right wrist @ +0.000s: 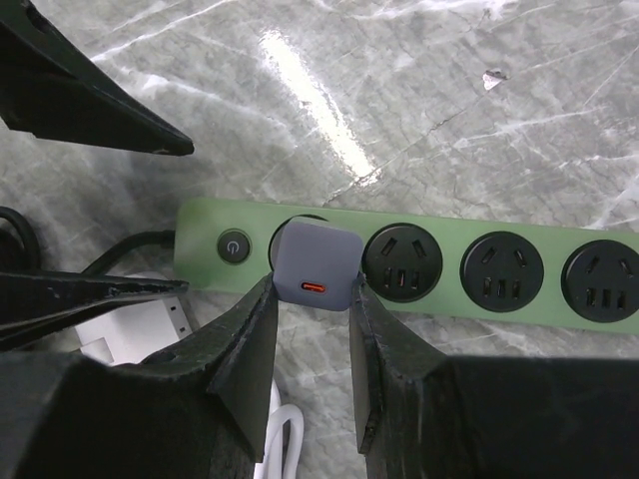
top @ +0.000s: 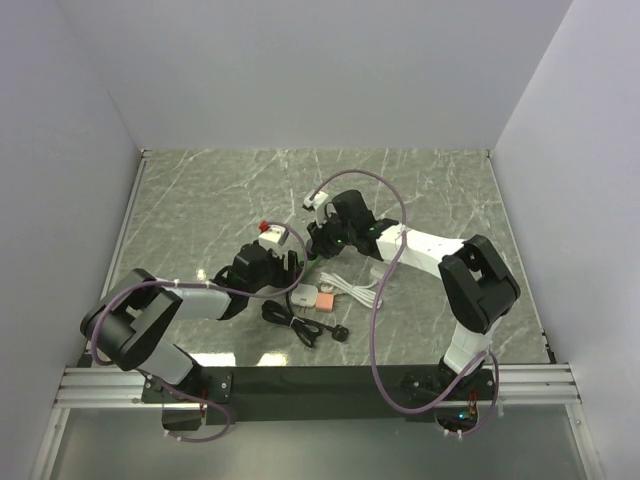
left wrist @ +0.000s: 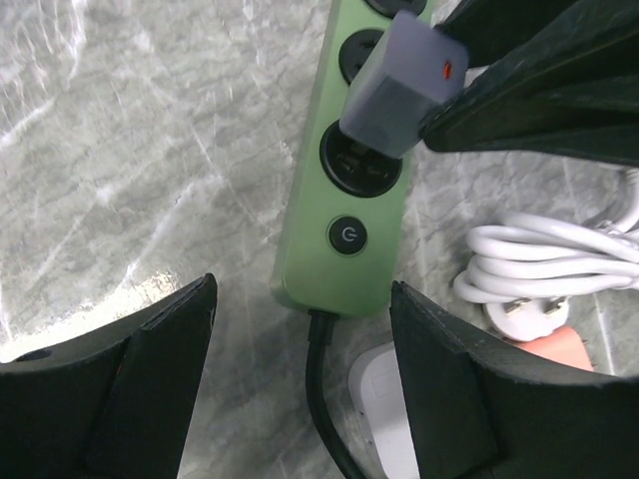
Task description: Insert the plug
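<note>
A green power strip (left wrist: 344,215) lies on the marble table, its round power button (left wrist: 346,236) and black cord (left wrist: 324,399) at my near end. My right gripper (right wrist: 312,289) is shut on a small grey plug block (right wrist: 318,267) with an orange port. It holds the block tilted just above the first socket beside the button (right wrist: 235,247). The left wrist view shows the plug (left wrist: 404,90) raised above that socket, not seated. My left gripper (left wrist: 302,289) is open and empty, its jaws on either side of the strip's cord end without touching it.
A white charger (left wrist: 384,399), a coiled white cable (left wrist: 549,264) and a pink item (left wrist: 564,344) lie right of the strip. A black cable (top: 300,325) lies near the front. Three free sockets (right wrist: 499,274) run along the strip. White walls enclose the table.
</note>
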